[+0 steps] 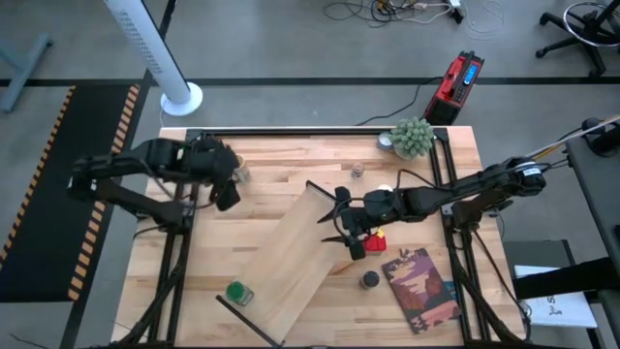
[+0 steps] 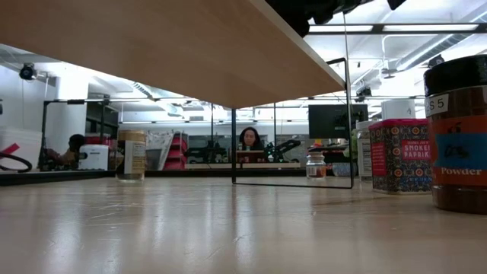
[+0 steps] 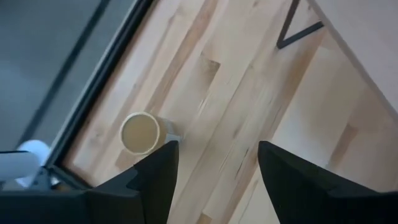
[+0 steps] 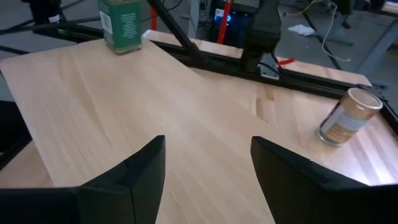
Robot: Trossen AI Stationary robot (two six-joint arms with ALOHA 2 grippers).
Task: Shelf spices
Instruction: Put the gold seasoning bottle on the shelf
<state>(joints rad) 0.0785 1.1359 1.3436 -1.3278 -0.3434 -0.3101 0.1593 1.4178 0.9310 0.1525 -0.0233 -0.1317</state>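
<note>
Tan-topped jar just beside left pincer.

Shelf lies diagonally across the bench centre. One jar stands at its 8 o'clock end, another at bench 10 o'clock; book at 4 o'clock, plant at 1 o'clock.

Overhead, table-level and two wrist views, sharing shelf.
</note>
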